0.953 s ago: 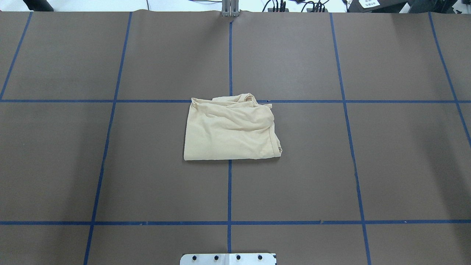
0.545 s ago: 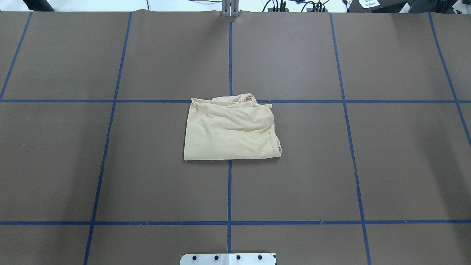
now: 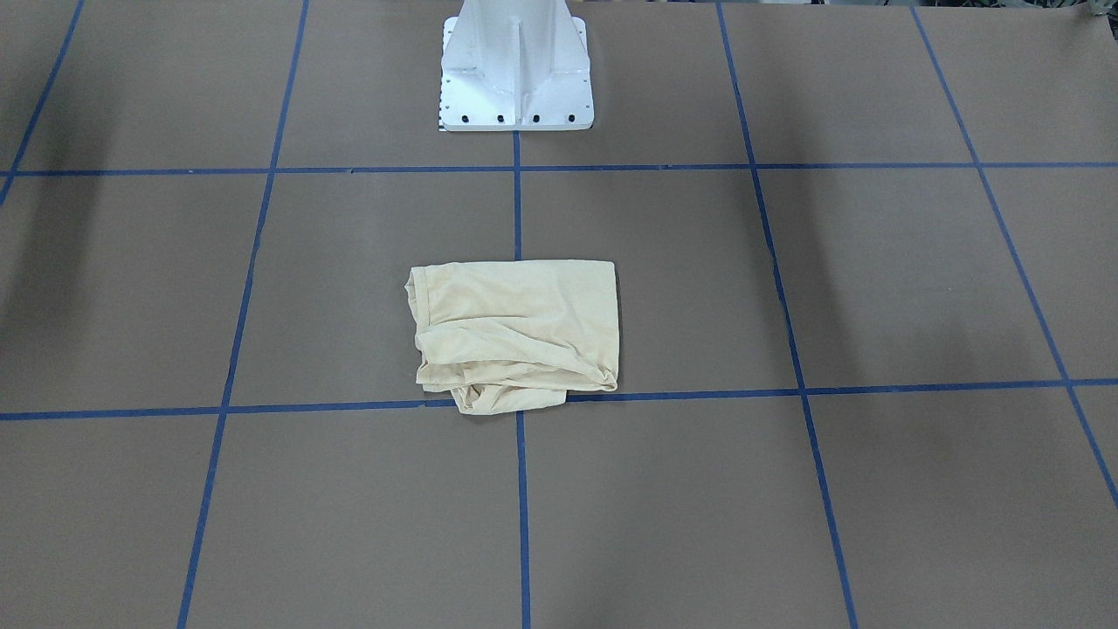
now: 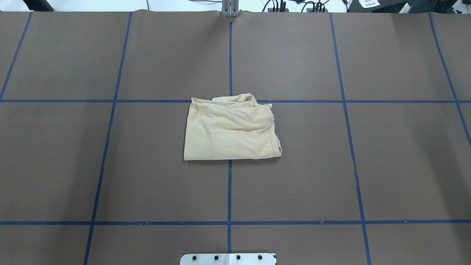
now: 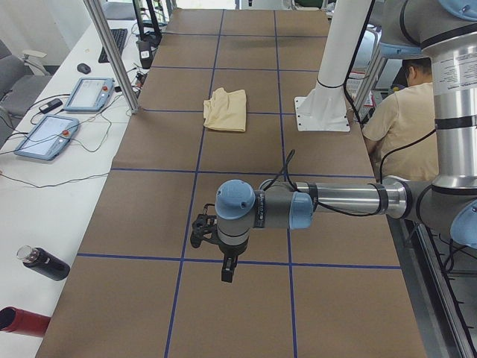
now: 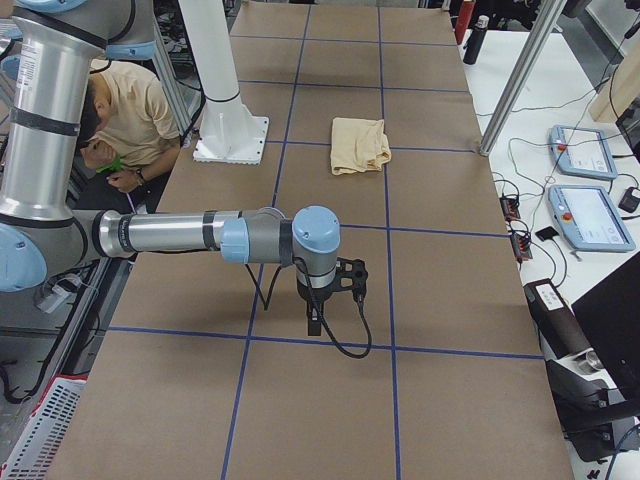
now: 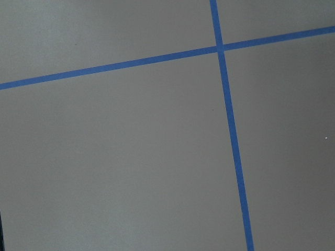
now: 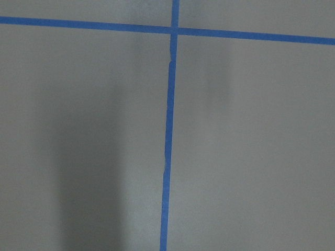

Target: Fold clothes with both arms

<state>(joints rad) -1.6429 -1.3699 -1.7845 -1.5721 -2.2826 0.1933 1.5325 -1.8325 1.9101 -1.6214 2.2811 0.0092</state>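
Observation:
The cream-yellow T-shirt (image 4: 230, 129) lies folded into a rough rectangle at the middle of the brown table, wrinkled along its far edge. Its print and neck label are hidden. It also shows in the front-facing view (image 3: 515, 332) and small in both side views (image 5: 226, 110) (image 6: 360, 145). My left gripper (image 5: 200, 230) hangs over the table far to the left of the shirt. My right gripper (image 6: 352, 277) hangs far to its right. I cannot tell whether either is open or shut. Both wrist views show only bare table with blue tape lines.
The white base pedestal (image 3: 515, 79) stands at the near edge behind the shirt. A person (image 5: 402, 119) sits beside the base. Control tablets (image 5: 89, 93) and bottles (image 5: 45, 262) lie on the white bench past the far edge.

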